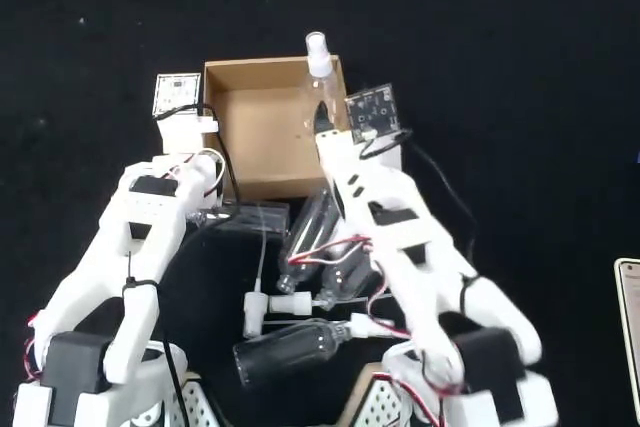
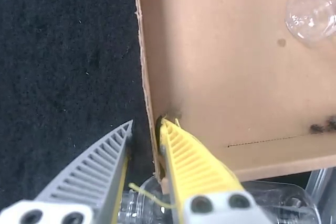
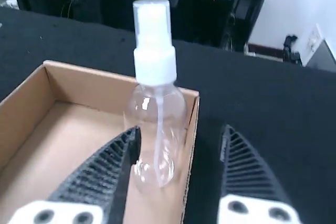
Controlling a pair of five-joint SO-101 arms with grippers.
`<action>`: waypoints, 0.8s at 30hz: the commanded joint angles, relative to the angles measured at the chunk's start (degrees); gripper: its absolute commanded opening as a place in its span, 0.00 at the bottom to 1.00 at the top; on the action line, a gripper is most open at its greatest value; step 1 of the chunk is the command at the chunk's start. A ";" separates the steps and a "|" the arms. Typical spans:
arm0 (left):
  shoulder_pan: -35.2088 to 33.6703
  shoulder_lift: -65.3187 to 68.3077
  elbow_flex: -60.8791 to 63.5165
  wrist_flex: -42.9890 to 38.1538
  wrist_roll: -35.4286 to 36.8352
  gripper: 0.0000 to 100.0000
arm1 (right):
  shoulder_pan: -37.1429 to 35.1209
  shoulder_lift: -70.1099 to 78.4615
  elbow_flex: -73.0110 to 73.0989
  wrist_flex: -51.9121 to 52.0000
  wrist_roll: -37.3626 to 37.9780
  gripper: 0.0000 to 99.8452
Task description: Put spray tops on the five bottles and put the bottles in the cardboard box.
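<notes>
Fingers (image 3: pixel 107 179) of the right gripper (image 3: pixel 181 129): spread wide, nothing clamped. The capped bottle (image 3: pixel 156 140) stands upright in the box (image 3: pixel 79 85), in the box's far right corner, with a white spray top on it. The bottle's lower body sits between the two fingers and just beside the tip of one; cannot tell whether they touch. The other finger lies outside the box, so the box's right wall runs between it and the bottle. Fingers (image 2: pixel 191 169) of the left gripper (image 2: pixel 146 124): parted, straddling the box's left wall at its near left corner. The yellow finger is inside, against the wall. The grey finger is outside, with a dark gap between it and the wall, so the wall is not pinched. A clear bottle (image 2: pixel 283 200) lies on its side on the table (image 1: pixel 520 97), just outside the box's near wall and below the left fingers. Three lying bottles (image 1: pixel 300 345) rest on their sides toward the table's near edge, between the two arms. Two loose spray tops (image 1: pixel 295 303) lie among them, just beside each other.
</notes>
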 commanded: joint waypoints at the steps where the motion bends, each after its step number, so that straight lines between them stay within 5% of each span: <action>1: -0.75 -2.64 -0.57 -0.88 0.18 0.07 | 1.41 -7.25 0.48 4.13 -0.18 0.13; 4: -0.48 -2.46 -0.57 -0.88 0.18 0.07 | 1.32 -9.45 -1.01 10.29 -0.18 0.01; 13: -0.13 -2.20 -0.57 -0.88 0.26 0.07 | -3.78 -7.34 -16.57 40.09 -0.26 0.01; 24: -0.13 -2.20 -0.57 -0.88 0.26 0.07 | -2.02 10.24 -35.65 52.22 -7.21 0.01</action>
